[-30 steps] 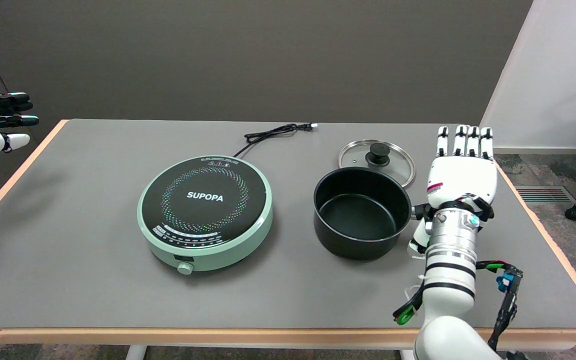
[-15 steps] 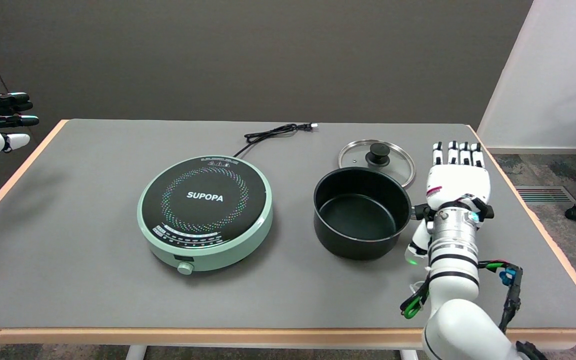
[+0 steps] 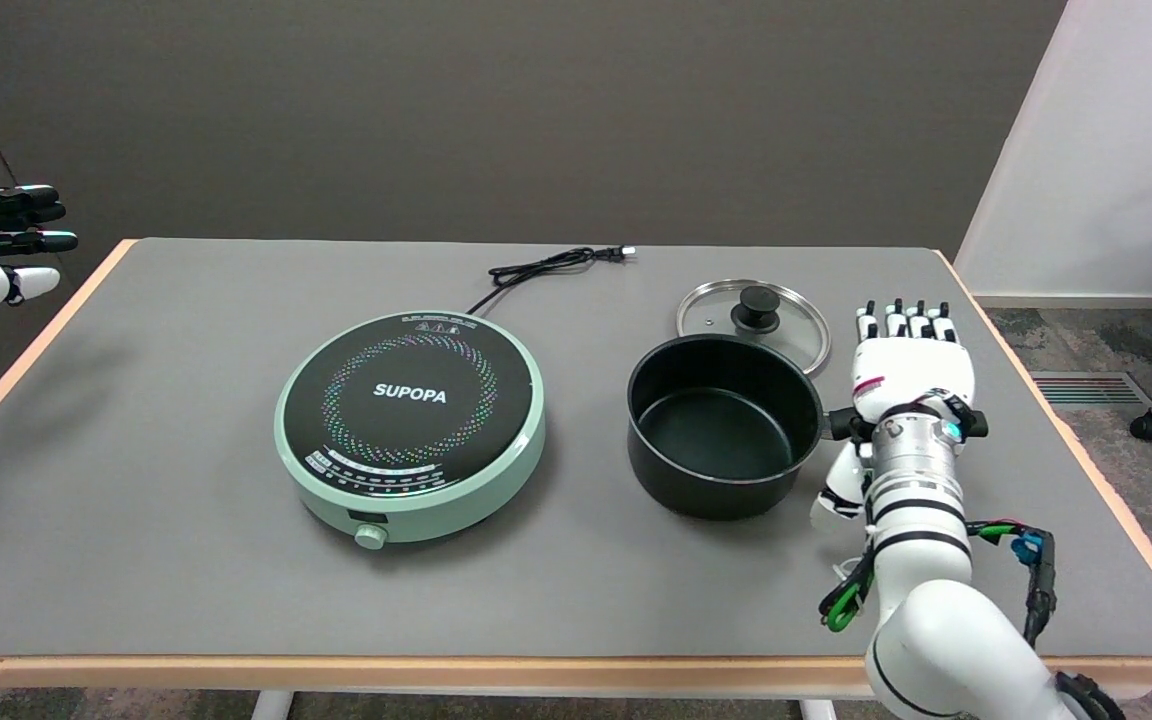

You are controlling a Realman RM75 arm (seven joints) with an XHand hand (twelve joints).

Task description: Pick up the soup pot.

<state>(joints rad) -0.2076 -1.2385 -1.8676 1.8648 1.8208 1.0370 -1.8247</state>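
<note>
Centrally placed on the right half of the counter (image 3: 136, 560), the soup pot (image 3: 723, 425) is seen standing upright, black inside and out, with nothing in it. Its long side handle is largely hidden behind the wrist of the right arm, so contact there cannot be judged. Just to the right of the pot, the robot hand (image 3: 911, 365) is held palm down with its back toward the camera, the fingers (image 3: 904, 320) extended side by side and pointing away from the near edge; nothing is gripped by them, and the thumb is seen lower, beside the pot's right wall. Just behind the pot, a glass lid (image 3: 754, 320) with a black knob is laid flat on the counter, its near rim partly covered by the pot's far rim. To the left of the pot, well apart from it, a round mint-green induction cooker (image 3: 410, 424) marked SUPOPA is set, with a knob at its front. A black power cord (image 3: 546, 266) is coiled behind the cooker, farther back than the pot.
</note>
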